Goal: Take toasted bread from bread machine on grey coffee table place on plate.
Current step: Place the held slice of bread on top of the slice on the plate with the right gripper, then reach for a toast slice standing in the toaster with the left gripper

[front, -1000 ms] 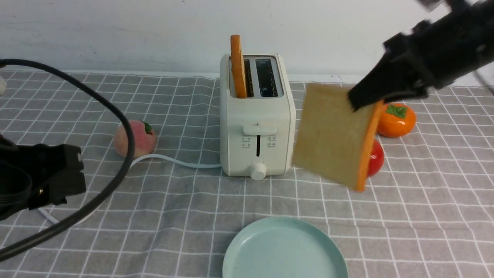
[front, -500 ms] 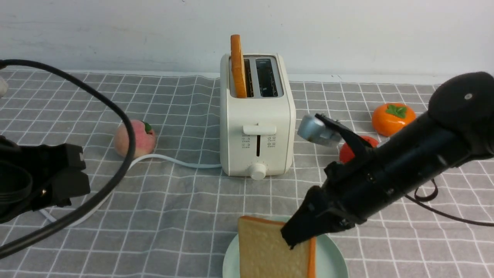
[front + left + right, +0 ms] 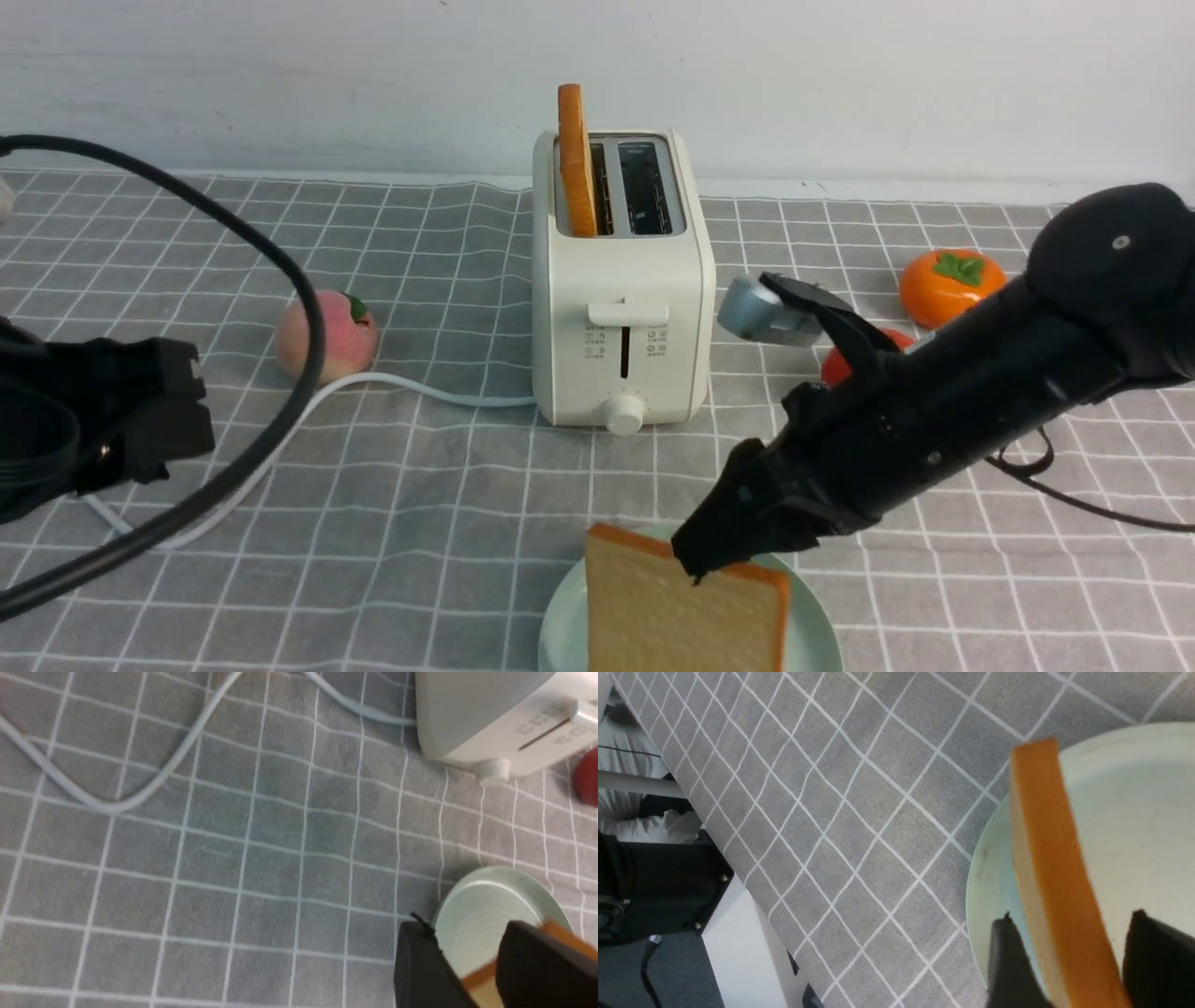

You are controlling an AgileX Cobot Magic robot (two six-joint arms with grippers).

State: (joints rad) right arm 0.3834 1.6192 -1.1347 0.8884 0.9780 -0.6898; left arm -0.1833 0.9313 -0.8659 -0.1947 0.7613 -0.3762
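- Right claw (image 3: pixel 698 558): positioned at the top edge of one slice of toast (image 3: pixel 681 621), with a jaw on either side. In the right wrist view a strip of plate shows between the crust and one finger. The jaws therefore read as slightly spread, not pinching.
- This slice rests with its lower edge on the plate (image 3: pixel 810 627), at the near edge of the table (image 3: pixel 420 523). It leans and does not lie flat.
- Second slice (image 3: pixel 576 159): upright in the left slot of the toaster (image 3: pixel 621 280), with its top part standing clear of the slot. The right slot is empty.
- Left claw (image 3: pixel 462 933): well to the left of the toaster, well above the table, jaws spread and holding nothing.
- Handling (judgement): the toast appears light, thin and stiff enough to keep its shape on edge. The faces look dry and not slippery. Excess pressure could dent or crumble it.
- Grip point (judgement): take the second slice across its thickness at the exposed top crust, near the middle, and lift it straight up out of the slot.
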